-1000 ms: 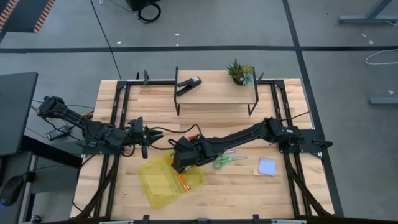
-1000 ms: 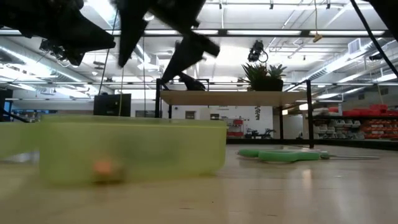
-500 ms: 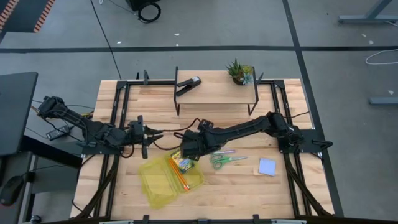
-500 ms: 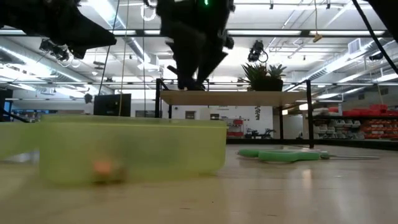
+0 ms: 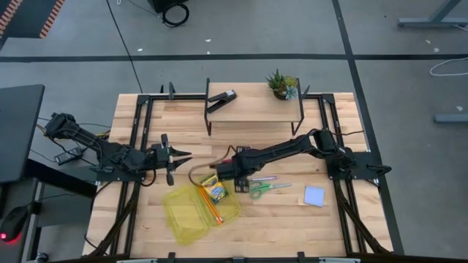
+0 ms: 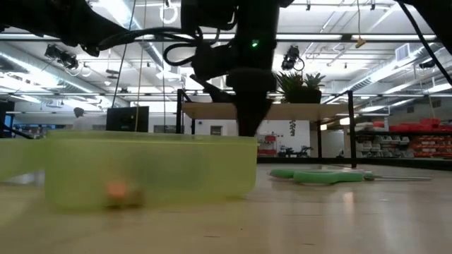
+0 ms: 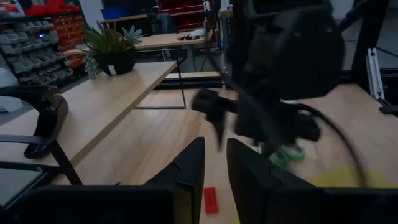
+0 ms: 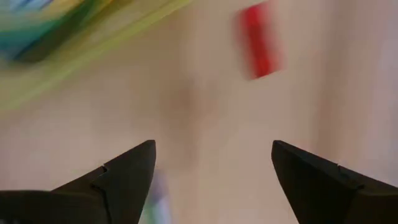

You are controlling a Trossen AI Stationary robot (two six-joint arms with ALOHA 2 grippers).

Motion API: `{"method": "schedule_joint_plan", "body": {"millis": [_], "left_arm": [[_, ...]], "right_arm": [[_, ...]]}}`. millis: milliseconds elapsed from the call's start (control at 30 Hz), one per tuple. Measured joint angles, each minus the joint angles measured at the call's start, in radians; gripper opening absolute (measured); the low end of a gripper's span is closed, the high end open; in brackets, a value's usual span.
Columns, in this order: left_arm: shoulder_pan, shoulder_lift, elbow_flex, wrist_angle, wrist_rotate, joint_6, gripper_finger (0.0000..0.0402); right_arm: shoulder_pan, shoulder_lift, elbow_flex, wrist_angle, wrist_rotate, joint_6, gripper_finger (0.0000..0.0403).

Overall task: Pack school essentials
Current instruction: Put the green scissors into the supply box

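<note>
Low in the high view, left of the middle, the open see-through yellow case (image 5: 179, 223) is seen. The orange pencil (image 5: 211, 210) is lying in it. The small yellow-green box (image 5: 213, 191) is now lying in it too, at its upper edge. A second ago that spot was covered by the right gripper (image 5: 221, 172). The gripper has since been moved down and away to just beside the case. Its fingers (image 8: 124, 168) are spread wide and nothing is held between them. So the box is judged to be packed.

To the right of the case, the green-handled scissors (image 5: 262, 190) and the purple pen (image 5: 265, 177) are left on the table. The pale blue notepad (image 5: 314, 196) is farther right. The tiny red eraser (image 7: 210, 200) is on the wood near the left gripper (image 5: 178, 156). That gripper is kept waiting at the middle left, its fingers a little apart, with nothing held. Four things are still to be packed.
</note>
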Motion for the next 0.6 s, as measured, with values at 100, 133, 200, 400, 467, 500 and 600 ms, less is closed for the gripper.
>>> {"method": "schedule_joint_plan", "body": {"millis": [100, 133, 200, 400, 467, 500, 600], "left_arm": [[0.000, 0.000, 0.000, -0.001, 0.000, 0.000, 0.0068], [0.000, 0.000, 0.000, 0.000, 0.000, 0.000, 0.0067], [0.000, 0.000, 0.000, 0.000, 0.000, 0.000, 0.0065], [0.000, 0.000, 0.000, 0.002, 0.000, 0.000, 0.0062], [0.000, 0.000, 0.000, 0.003, 0.000, 0.000, 0.0063], [0.000, 0.000, 0.000, 0.003, 0.000, 0.001, 0.0064], [0.000, 0.000, 0.000, 0.003, 0.000, 0.000, 0.0061]], "right_arm": [[0.020, 0.000, -0.010, -0.021, -0.100, -0.063, 0.0323], [0.025, -0.001, -0.020, -0.025, -0.111, -0.078, 0.0322], [0.032, 0.000, -0.033, -0.056, -0.121, -0.094, 0.0317], [0.061, 0.000, -0.034, -0.065, -0.161, -0.156, 0.0301], [0.086, 0.000, -0.034, -0.059, -0.173, -0.188, 0.0295], [0.095, 0.000, -0.034, -0.060, -0.176, -0.198, 0.0293], [0.119, 0.000, -0.034, -0.060, -0.182, -0.201, 0.0286]]}}
